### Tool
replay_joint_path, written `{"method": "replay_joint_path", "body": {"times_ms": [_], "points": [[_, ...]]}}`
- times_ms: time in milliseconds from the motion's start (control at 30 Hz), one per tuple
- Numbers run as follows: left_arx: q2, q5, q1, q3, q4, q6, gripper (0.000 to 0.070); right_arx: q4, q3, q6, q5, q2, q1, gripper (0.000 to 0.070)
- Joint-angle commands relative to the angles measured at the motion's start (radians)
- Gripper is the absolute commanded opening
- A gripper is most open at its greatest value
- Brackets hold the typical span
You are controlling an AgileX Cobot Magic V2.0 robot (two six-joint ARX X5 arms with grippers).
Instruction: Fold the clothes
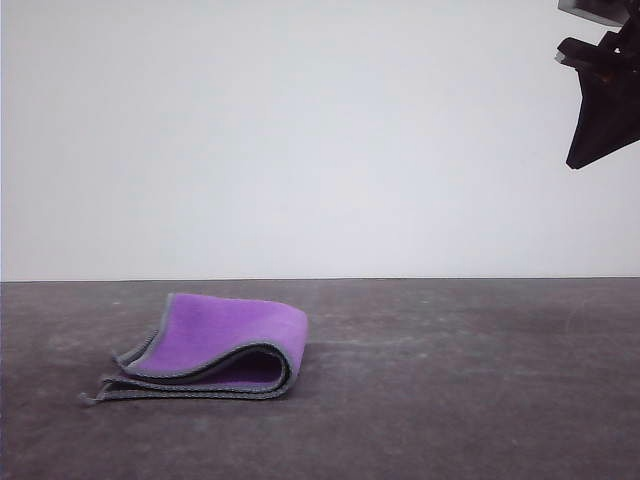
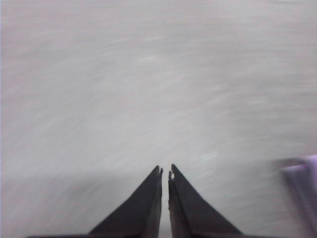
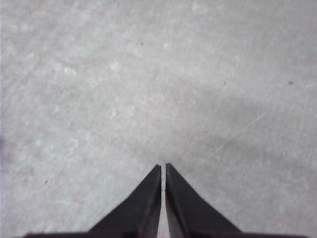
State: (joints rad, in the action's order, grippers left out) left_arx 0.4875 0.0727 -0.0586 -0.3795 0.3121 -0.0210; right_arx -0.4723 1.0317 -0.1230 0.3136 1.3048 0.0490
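The cloth (image 1: 215, 345) lies folded on the grey table (image 1: 450, 380), left of the middle in the front view, its purple face outward and its grey hem running along the stacked edges. A blurred purple corner of it also shows at the edge of the left wrist view (image 2: 303, 191). The left gripper (image 2: 165, 171) hangs over bare table with its jaws closed on nothing. The right gripper (image 3: 163, 167) is likewise closed and empty, raised high at the right (image 1: 598, 95).

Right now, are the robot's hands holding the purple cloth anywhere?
No. Both the left gripper and right gripper are shut on nothing, and the cloth lies folded on the table.
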Motion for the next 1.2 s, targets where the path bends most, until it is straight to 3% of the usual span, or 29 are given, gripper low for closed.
{"method": "replay_joint_path", "body": {"times_ms": [0, 200, 433, 1167], "points": [[-0.086, -0.028, -0.001, 0.073, -0.014, 0.048, 0.0016, 0.023, 0.017, 0.007, 0.001, 0.012, 0.0, 0.0009], [-0.33, -0.032, -0.001, 0.254, -0.014, 0.061, 0.0016, 0.061, 0.017, 0.007, 0.001, 0.012, 0.0, 0.0009], [-0.489, -0.048, -0.001, 0.327, -0.013, 0.068, 0.0016, 0.099, 0.017, 0.007, 0.001, 0.012, 0.0, 0.0009], [-0.479, -0.05, -0.001, 0.329, -0.018, 0.067, 0.0016, 0.199, 0.017, 0.007, 0.0, 0.012, 0.0, 0.0009]]}}
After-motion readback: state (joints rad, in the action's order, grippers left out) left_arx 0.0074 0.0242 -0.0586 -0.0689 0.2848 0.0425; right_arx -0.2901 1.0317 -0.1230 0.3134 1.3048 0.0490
